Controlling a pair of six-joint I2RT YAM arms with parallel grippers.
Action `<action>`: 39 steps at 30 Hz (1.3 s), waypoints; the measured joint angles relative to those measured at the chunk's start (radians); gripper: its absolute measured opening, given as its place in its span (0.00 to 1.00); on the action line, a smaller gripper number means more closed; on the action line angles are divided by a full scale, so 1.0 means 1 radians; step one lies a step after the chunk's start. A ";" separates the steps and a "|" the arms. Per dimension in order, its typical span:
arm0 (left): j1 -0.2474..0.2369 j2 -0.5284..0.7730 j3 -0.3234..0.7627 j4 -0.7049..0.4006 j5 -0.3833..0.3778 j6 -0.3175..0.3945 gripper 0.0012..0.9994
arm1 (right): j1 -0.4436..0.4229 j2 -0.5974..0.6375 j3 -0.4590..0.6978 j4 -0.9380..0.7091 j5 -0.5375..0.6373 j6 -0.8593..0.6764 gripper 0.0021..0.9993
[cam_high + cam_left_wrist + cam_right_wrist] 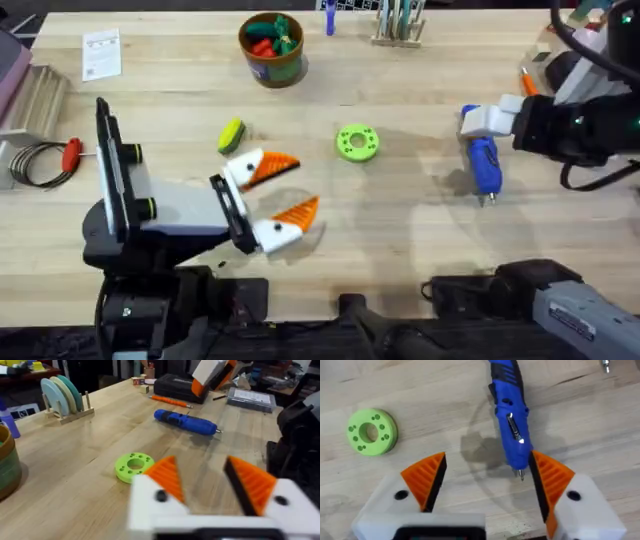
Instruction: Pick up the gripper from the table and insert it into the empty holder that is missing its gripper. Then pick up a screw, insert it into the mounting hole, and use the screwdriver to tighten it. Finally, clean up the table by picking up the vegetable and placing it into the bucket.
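Observation:
The blue screwdriver (483,165) lies on the table at the right, tip toward the front edge. My right gripper (482,122) hovers open above it; in the right wrist view its orange pads (425,480) stand apart, with the screwdriver (509,415) and its metal tip close to the right-hand pad. My left gripper (283,190) is open near the table's middle, and each white holder (275,235) carries an orange pad. The yellow-green vegetable (232,135) lies left of it. The brown bucket (271,47) stands at the back. The loose gripper and the screw are out of view.
A green disc with holes (357,142) lies between the two grippers. Red and green toy vegetables sit in the bucket. A thin orange-handled driver (527,80) lies at the right, a red-handled tool (70,155) with a wire coil at the left, and a disc rack (400,25) at the back.

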 joint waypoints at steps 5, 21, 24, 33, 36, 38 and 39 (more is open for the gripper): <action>0.000 0.000 0.000 0.000 -0.002 0.004 0.02 | 0.000 0.000 0.000 0.001 0.035 0.000 0.99; 0.000 0.000 0.000 0.000 -0.002 0.004 0.01 | -0.030 0.024 0.000 0.051 0.072 -0.011 0.99; 0.000 0.000 0.000 0.000 -0.002 0.004 0.01 | -0.054 0.071 0.000 0.087 0.073 -0.043 0.99; 0.000 0.000 0.000 0.000 -0.002 0.004 0.01 | -0.193 0.245 0.003 0.191 -0.020 -0.227 0.99; 0.000 0.000 0.000 0.000 -0.002 0.004 0.01 | -0.239 0.350 0.027 0.190 -0.047 -0.294 0.99; 0.000 0.000 0.000 0.000 -0.002 0.004 0.01 | -0.256 0.420 0.060 0.191 -0.058 -0.338 0.99; 0.000 0.000 0.000 0.000 -0.002 0.004 0.01 | -0.259 0.448 0.078 0.195 -0.060 -0.356 0.99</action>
